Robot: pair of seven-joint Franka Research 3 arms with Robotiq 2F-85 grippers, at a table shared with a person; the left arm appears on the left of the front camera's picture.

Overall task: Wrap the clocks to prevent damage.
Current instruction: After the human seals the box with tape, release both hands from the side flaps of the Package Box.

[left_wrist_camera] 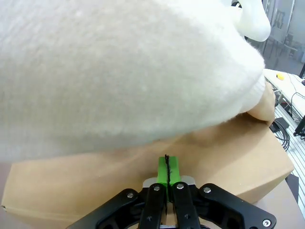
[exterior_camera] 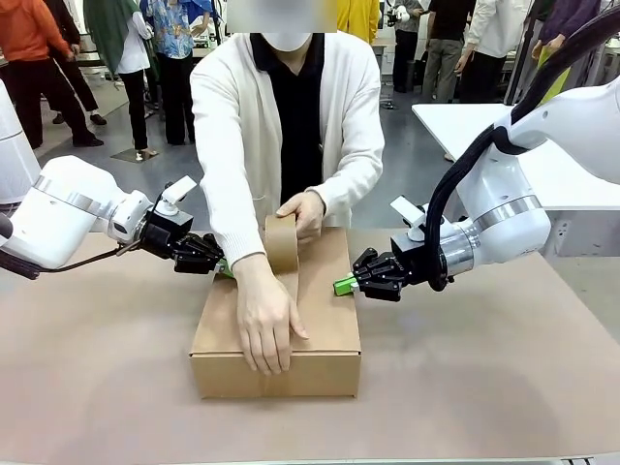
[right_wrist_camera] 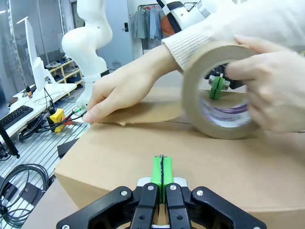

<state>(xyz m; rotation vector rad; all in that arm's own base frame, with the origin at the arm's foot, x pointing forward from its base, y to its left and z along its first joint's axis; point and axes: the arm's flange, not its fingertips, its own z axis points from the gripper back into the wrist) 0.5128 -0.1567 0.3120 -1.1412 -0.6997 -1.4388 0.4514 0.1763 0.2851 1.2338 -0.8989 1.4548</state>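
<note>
The person's arms (exterior_camera: 229, 194) and tape roll (exterior_camera: 281, 242) bar the box (exterior_camera: 329, 325) top; the near table (exterior_camera: 484, 397) lies free.

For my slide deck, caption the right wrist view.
A person's hand holds a brown packing-tape roll on a closed brown cardboard box, facing the shut right pincer.

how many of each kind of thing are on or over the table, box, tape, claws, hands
cardboard box: 1
roll of brown packing tape: 1
robot claws: 2 (left claw, right claw, both shut)
person's hands: 2 (hand on the tape, hand on the box)
total: 6
</note>
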